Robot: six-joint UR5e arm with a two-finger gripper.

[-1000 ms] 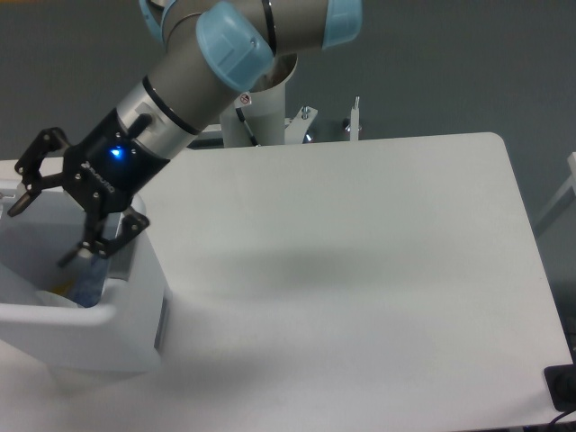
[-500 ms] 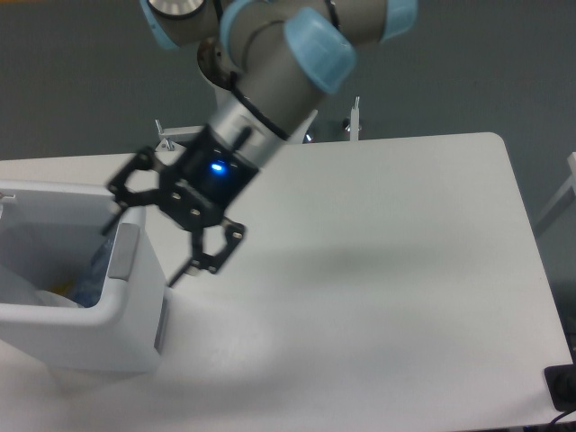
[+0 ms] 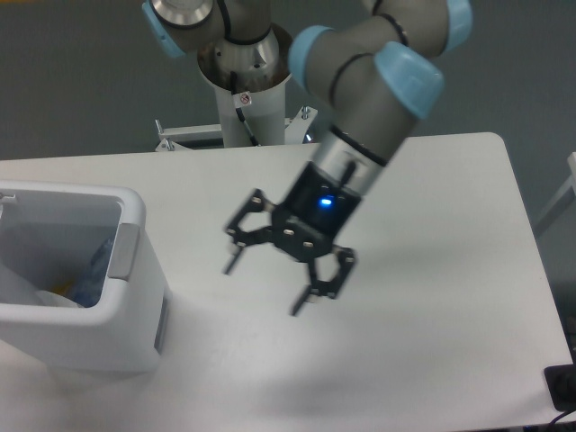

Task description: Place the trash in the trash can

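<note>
Grey wall fills the background behind a white worktop [image 3: 432, 270] with rounded corners, which takes up most of the view. At its far edge stands the arm's pale mounting column [image 3: 247, 99], with small metal brackets [image 3: 166, 137] beside its foot. A dark object [image 3: 562, 389] shows at the lower right corner, just off the worktop's edge, too cut off to identify.

At the left side sits the trash can [image 3: 135, 270], a white rectangular bin with a thick rounded rim and a grey tab [image 3: 125, 253] on the side facing the middle of the worktop. Inside it, against the near right wall, lies the bluish crushed bottle [image 3: 94, 270], and a white crumpled wrapper [image 3: 40, 299] shows at the bottom, with a trace of yellow between them that is too small to tell. Both pieces of trash are in the can.

The gripper [image 3: 268, 286] hangs over the middle of the worktop, well apart from the can, its black fingers [image 3: 317, 290] spread wide with nothing between them. A blue light [image 3: 326, 202] glows on its wrist. It looks slightly blurred. The worktop around and beneath it carries only its soft shadow [image 3: 270, 351].
</note>
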